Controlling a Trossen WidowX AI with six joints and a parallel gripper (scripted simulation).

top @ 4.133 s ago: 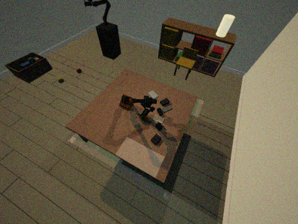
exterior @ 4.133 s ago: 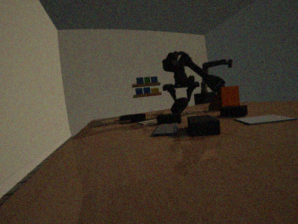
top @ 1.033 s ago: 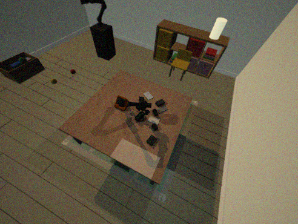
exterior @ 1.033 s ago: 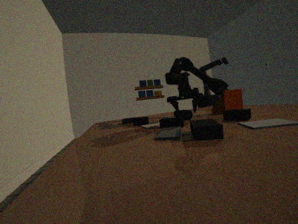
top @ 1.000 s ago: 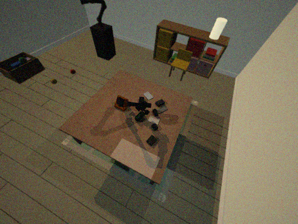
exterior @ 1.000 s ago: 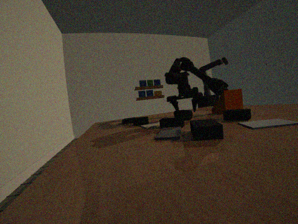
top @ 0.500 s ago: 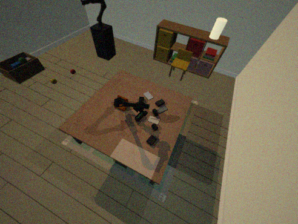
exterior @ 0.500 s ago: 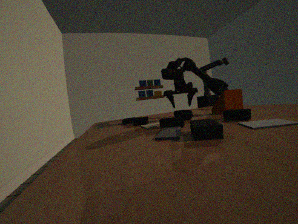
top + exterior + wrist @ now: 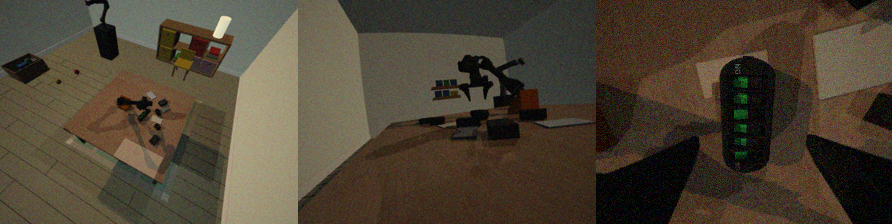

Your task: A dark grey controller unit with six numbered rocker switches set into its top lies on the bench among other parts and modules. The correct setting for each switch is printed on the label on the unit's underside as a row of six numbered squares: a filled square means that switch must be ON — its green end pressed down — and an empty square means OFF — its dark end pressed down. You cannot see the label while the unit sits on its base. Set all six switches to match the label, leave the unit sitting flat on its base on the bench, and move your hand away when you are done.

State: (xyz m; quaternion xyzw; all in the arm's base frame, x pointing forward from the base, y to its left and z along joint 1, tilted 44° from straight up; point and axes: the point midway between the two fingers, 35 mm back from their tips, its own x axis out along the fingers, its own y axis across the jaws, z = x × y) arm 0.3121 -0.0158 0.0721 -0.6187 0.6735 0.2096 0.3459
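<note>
The dark grey controller unit (image 9: 144,115) (image 9: 480,114) (image 9: 747,115) sits on the bench (image 9: 100,103) with its switch side up. In the wrist view its long side runs up and down, with six green switch ends in a column on its left half and dark ends on the right. The green patches differ in size and brightness, but each switch's setting cannot be told surely. The label underneath is hidden. My gripper (image 9: 477,100) (image 9: 753,140) is wide open and empty, above the unit, with one finger to either side of it in the wrist view and not touching it.
Near the unit lie a dark block (image 9: 163,102) (image 9: 503,129), a grey plate (image 9: 165,109) (image 9: 465,133), a small dark part (image 9: 158,112), pale cards (image 9: 157,120) (image 9: 151,95) and more dark modules (image 9: 157,126) (image 9: 154,140). An orange block (image 9: 529,99) stands by the arm's base.
</note>
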